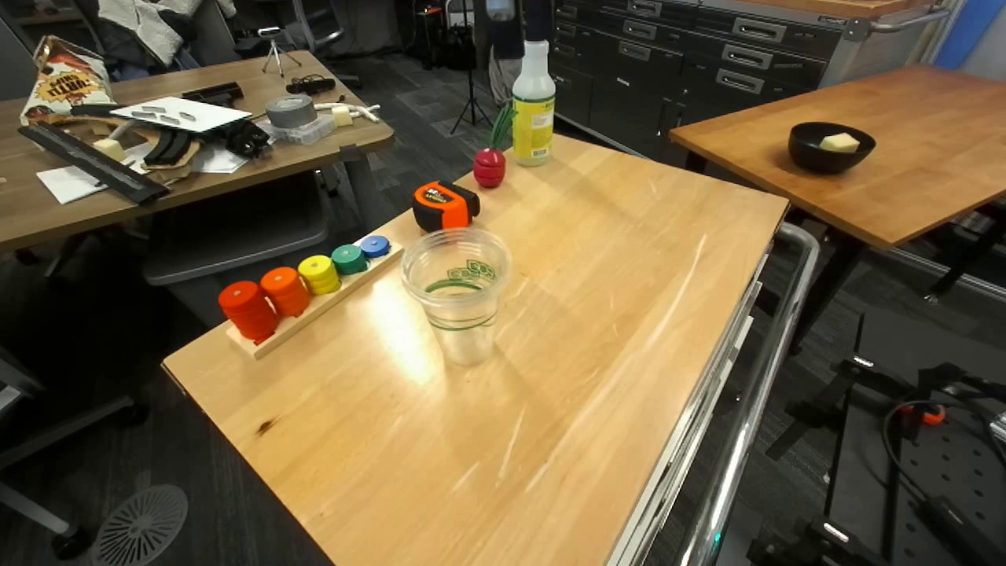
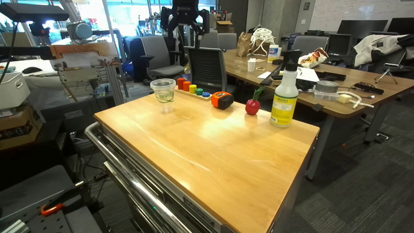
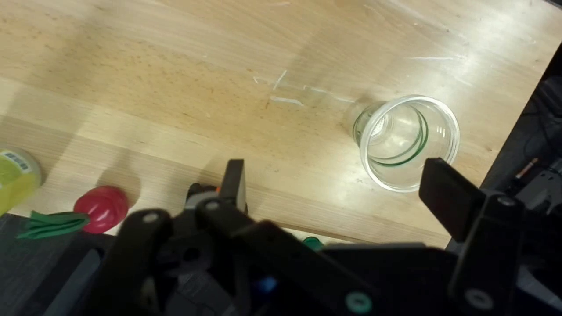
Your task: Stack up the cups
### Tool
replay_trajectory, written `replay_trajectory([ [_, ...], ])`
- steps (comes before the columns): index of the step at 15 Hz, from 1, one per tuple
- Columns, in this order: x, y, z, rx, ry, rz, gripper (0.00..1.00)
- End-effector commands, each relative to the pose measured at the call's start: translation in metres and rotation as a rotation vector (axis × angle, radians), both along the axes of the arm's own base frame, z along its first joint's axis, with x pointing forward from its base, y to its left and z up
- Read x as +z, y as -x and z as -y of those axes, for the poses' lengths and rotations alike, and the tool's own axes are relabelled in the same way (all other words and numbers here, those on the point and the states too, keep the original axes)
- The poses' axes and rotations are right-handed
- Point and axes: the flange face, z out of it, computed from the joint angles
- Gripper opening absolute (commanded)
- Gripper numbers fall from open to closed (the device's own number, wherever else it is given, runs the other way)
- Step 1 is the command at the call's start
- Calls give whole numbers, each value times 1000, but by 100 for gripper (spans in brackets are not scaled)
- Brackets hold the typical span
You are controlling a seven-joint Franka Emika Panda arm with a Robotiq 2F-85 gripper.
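Note:
The clear plastic cups (image 1: 464, 314) stand upright on the wooden table as one nested column. Several rim lines lie close together at the top, and I cannot tell exactly how many cups are in it. The column also shows in an exterior view (image 2: 163, 95) and at the right in the wrist view (image 3: 408, 145). My gripper (image 2: 187, 42) hangs high above the table, apart from the cups. In the wrist view my gripper (image 3: 332, 184) has its fingers wide apart with nothing between them. The right finger covers a little of the cups' rim.
Along one table edge are a wooden peg board (image 1: 314, 303) with coloured discs, an orange-black tape measure (image 1: 446, 206), a red radish-like toy (image 1: 489, 168) and a yellow-labelled spray bottle (image 1: 534, 118). A metal rail (image 1: 754, 409) runs along the opposite side.

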Motion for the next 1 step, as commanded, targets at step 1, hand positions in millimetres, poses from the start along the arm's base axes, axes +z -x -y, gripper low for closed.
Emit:
replay_trajectory([
  [1,7,3,5,-7,1,4,100],
])
